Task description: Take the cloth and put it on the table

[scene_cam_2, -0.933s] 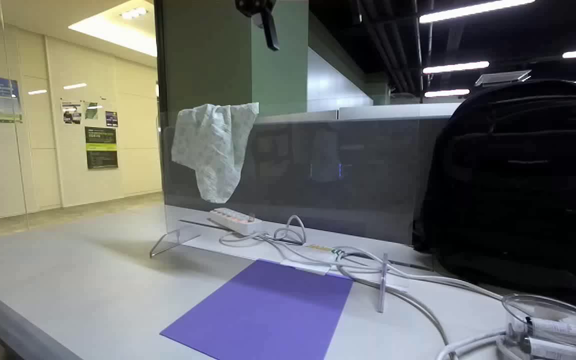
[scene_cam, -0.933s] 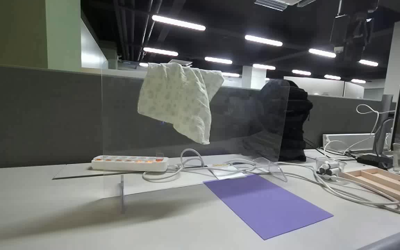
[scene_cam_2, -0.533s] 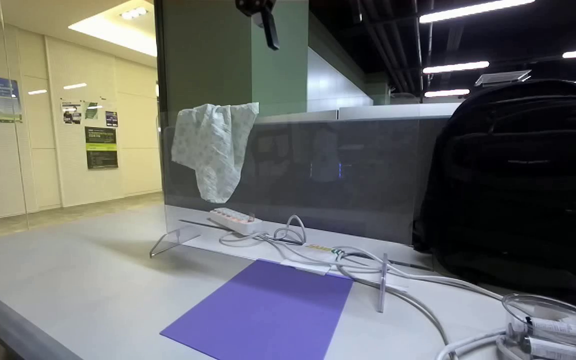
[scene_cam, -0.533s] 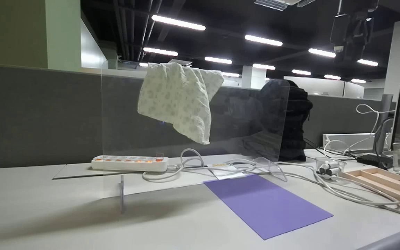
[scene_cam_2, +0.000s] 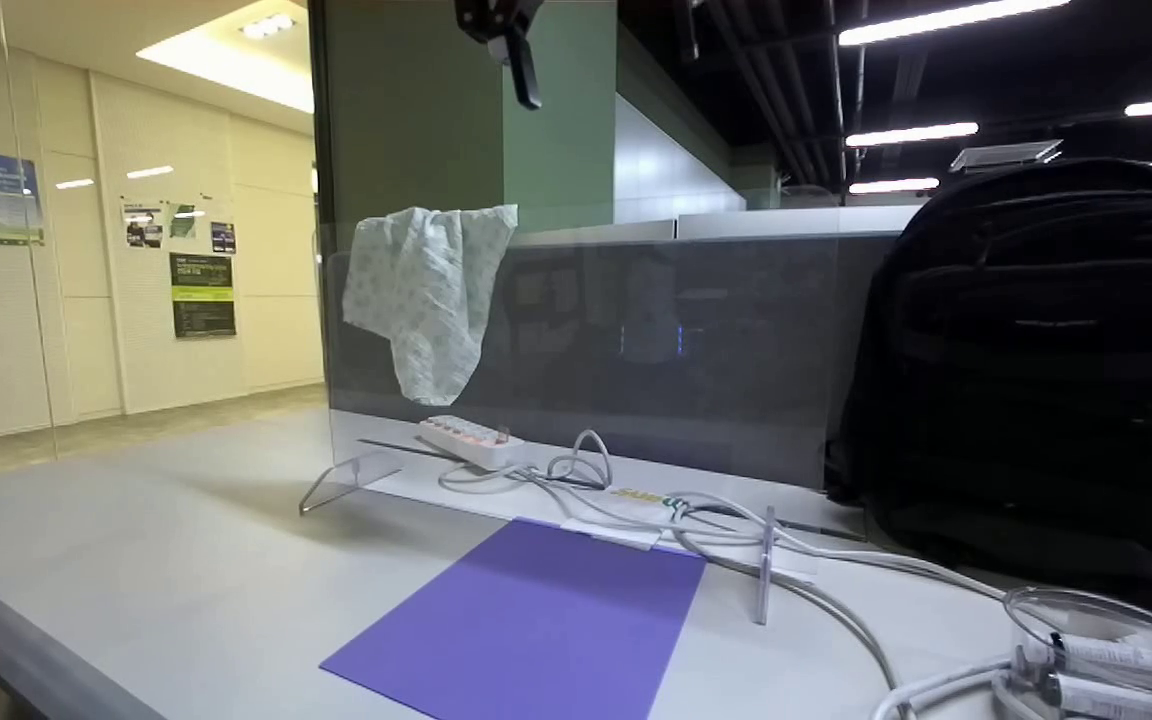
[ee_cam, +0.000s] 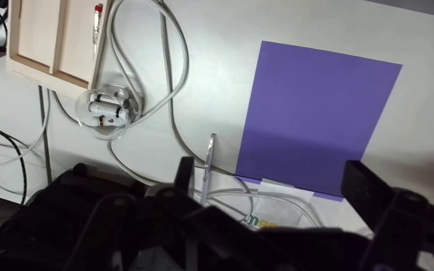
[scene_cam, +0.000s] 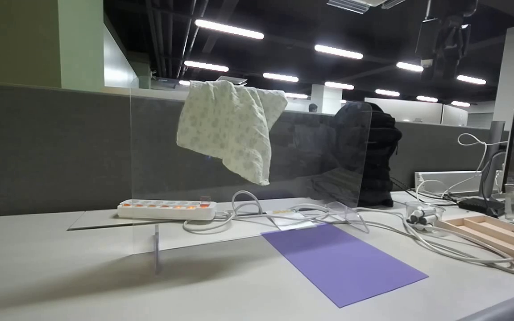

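Note:
The cream, faintly patterned cloth [scene_cam: 225,125] hangs wrinkled over the top edge of a clear upright panel [scene_cam: 315,160], above the table [scene_cam: 105,290]. It also hangs there in an exterior view [scene_cam_2: 421,300]; it is out of view in the wrist view. My gripper [ee_cam: 269,169] is open with nothing between its fingers, high above the table [ee_cam: 217,94]. It shows dark at the top right in an exterior view [scene_cam: 445,67], well to the right of the cloth. In an exterior view a fingertip [scene_cam_2: 526,90] shows above and right of the cloth, apart from it.
A purple mat [scene_cam: 346,263] lies on the table before the panel. A white power strip [scene_cam: 167,209] and loose cables [scene_cam: 248,214] lie behind it. A black backpack [scene_cam_2: 1036,380], a clear cup of small bottles [ee_cam: 106,109] and a wooden tray [ee_cam: 51,71] stand nearby.
My gripper has moved a little to the left in both exterior views, and slightly lower in one of them. The cloth has not moved. A head appears far in the background.

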Robot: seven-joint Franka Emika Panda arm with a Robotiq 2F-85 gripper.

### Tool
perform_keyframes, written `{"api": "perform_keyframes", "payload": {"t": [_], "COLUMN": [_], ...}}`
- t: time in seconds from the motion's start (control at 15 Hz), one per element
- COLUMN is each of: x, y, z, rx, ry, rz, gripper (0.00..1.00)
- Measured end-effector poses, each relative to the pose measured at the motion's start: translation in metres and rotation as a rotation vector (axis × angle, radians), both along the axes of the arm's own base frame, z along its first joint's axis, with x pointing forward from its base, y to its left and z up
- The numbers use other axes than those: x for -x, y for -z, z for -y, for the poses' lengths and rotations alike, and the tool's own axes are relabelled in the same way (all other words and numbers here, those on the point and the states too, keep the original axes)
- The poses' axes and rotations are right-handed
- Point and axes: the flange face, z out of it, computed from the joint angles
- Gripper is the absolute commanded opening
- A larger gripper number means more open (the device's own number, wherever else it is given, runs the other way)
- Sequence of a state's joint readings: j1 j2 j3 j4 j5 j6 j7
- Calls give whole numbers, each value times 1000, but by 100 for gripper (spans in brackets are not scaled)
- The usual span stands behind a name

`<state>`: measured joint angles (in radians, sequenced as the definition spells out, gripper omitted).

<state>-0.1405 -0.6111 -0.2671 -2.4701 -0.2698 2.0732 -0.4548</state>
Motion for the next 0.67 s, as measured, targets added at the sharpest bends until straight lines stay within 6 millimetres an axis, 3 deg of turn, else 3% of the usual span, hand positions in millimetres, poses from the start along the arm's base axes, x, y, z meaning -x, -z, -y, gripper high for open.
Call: {"api": "perform_keyframes", "payload": {"t": [0.13, 0.4, 0.67], "x": [-11, -38, -97], "y": [3, -1, 32], "z": [-30, -112, -150], "rx": [-10, 14, 41], "ry": [-57, -190, -254], "rz": [-1, 65, 260], "gripper": [100, 100, 100]}}
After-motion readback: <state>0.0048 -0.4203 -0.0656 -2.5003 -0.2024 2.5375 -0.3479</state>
